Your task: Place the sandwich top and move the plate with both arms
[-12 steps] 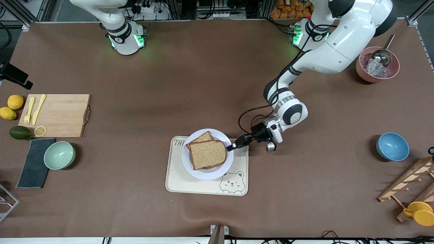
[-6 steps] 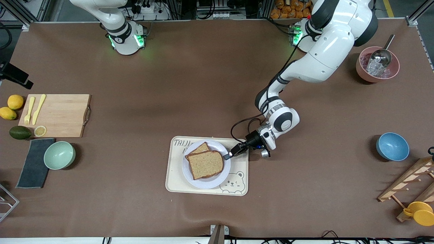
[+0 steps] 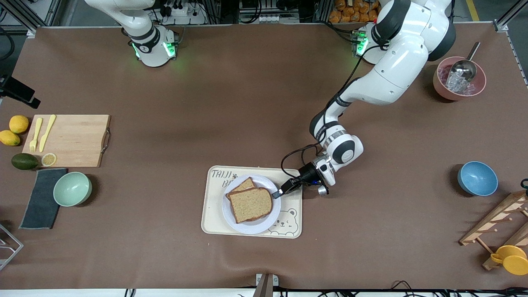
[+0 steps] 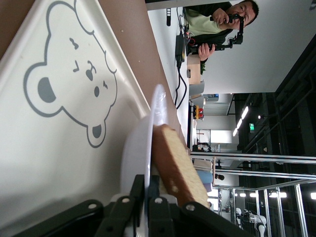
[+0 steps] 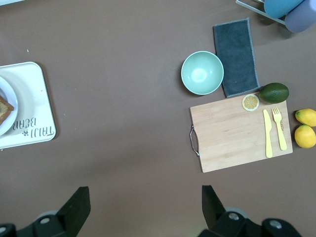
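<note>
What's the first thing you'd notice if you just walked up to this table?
The left gripper pinching the rim of the plate, which sits on the bear tray in the middle of the table with the sandwich top on it. The right gripper waits open, high above the table.

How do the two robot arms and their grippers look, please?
Both arms are white with rounded shells, dark joints and green lights at their bases. The left arm has a silver ring at the wrist and a black cable looping toward the black left gripper. The right gripper has black, angular fingers.
</note>
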`<state>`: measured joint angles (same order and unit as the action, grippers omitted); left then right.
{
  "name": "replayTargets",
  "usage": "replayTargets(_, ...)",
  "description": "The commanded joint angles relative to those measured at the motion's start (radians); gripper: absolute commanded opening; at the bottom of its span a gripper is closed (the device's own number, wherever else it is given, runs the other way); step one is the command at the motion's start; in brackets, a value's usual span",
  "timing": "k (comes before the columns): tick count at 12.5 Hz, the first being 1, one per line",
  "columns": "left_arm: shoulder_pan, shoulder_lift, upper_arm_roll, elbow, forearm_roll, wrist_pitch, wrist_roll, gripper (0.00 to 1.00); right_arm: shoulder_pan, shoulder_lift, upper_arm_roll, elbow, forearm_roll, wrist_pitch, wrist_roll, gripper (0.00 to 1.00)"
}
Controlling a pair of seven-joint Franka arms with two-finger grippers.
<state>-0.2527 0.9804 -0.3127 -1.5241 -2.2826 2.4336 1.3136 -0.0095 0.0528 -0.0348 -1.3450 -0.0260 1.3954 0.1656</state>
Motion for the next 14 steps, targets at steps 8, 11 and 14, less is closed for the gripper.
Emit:
replayTargets(8,0.024,-0.04,0.023,0.006,-0.012,0.027,0.119,1.0,-0.017,-0.008,0.018,-0.002,-0.017,-0.012,0.003,1.0)
replayTargets(11,0.026,-0.126,0.021,-0.004,-0.011,0.21,0.105,1.0,-0.017,-0.008,0.018,-0.002,-0.017,-0.012,0.005,1.0)
replayTargets(14,0.023,-0.166,0.021,-0.004,0.015,0.321,0.105,1.0,-0.017,-0.008,0.018,-0.003,-0.017,-0.012,0.005,1.0)
